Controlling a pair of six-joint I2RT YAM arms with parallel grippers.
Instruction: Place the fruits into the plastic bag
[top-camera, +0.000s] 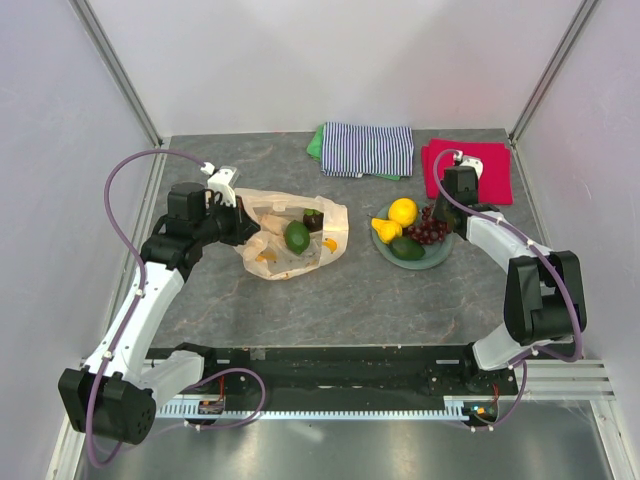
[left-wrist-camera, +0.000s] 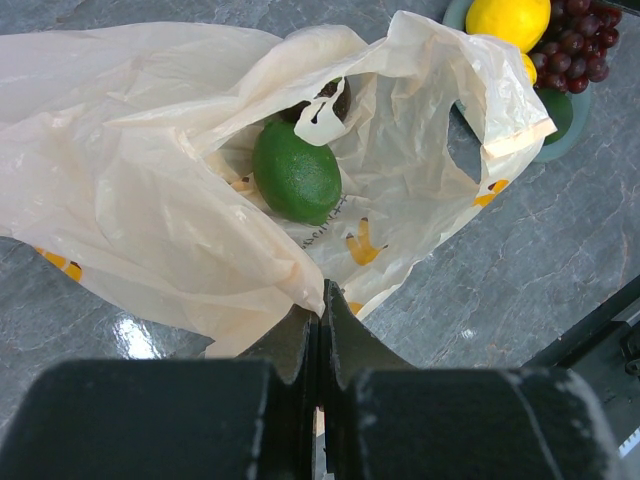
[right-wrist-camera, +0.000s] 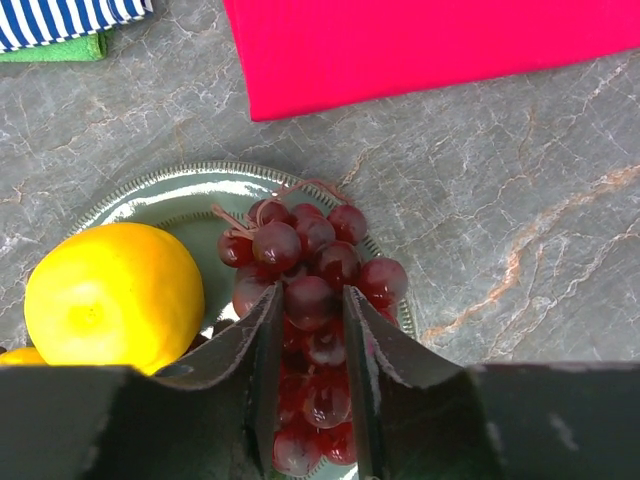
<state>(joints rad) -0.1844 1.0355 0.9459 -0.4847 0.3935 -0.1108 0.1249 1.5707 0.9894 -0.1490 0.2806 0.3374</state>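
Note:
The plastic bag (top-camera: 280, 255) lies open at centre left, with a green lime (top-camera: 297, 236) and a dark fruit (top-camera: 313, 220) inside. My left gripper (top-camera: 238, 226) is shut on the bag's near edge; in the left wrist view the gripper (left-wrist-camera: 322, 300) pinches the film, with the lime (left-wrist-camera: 296, 178) just beyond. On the plate (top-camera: 440, 258) lie the lemon (top-camera: 403, 211), pear (top-camera: 386, 230), avocado (top-camera: 407, 248) and grape bunch (top-camera: 428, 232). My right gripper (right-wrist-camera: 308, 305) is closing around the grape bunch (right-wrist-camera: 300, 250), which rests on the plate beside the lemon (right-wrist-camera: 112, 295).
A striped folded cloth (top-camera: 368, 148) lies at the back centre over a green one. A red folded cloth (top-camera: 470, 168) lies at the back right, just behind the plate. White walls enclose the table on three sides.

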